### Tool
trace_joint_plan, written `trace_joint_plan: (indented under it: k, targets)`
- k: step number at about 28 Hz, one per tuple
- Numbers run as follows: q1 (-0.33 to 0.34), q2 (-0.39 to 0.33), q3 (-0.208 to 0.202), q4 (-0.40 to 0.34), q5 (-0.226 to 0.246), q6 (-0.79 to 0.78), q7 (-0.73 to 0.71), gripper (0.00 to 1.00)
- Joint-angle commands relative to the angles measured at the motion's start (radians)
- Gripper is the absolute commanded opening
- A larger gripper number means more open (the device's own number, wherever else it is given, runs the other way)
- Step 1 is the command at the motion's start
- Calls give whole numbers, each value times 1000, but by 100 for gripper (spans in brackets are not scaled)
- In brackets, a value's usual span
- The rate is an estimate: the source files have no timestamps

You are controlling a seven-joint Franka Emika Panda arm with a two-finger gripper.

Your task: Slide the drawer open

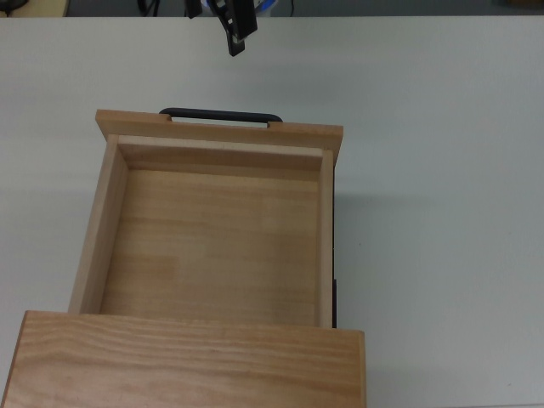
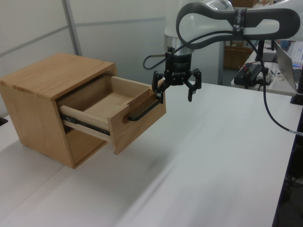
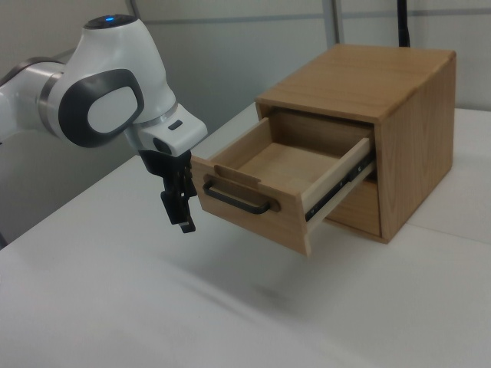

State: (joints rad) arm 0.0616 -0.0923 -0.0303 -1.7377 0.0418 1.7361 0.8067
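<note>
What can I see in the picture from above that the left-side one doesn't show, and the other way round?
Only the top view shows the whole bare floor of the drawer, looking straight down. Only the left view shows the metal slide rail, the cabinet side, and the tool open with its arm. Both show the drawer pulled out, its black handle free, and the white table.

Franka arm [image 2: 222, 21] arched overhead, wrist vertical, gripper [image 2: 176, 92] pointing straight down. Two black fingers [image 2: 190, 90] spread wide apart, nothing between the jaws. In the right view, the gripper [image 3: 178, 203] hangs below the white wrist housing [image 3: 165, 130], seen edge-on.
</note>
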Motion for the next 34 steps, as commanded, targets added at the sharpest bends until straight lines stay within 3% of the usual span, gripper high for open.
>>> trace_joint_plan:
  k: [1, 9, 14, 19, 34]
  targets:
    - [3, -3, -2, 15, -19, -30, -154, 100]
    - [-3, 0, -3, 13, -19, -30, -512, 100]
    - [-3, 14, -5, 13, -31, -30, -622, 100]
    - [-3, 26, -3, 15, -88, -30, -667, 100]
    - [-3, 51, -5, 13, -117, -62, -831, 100]
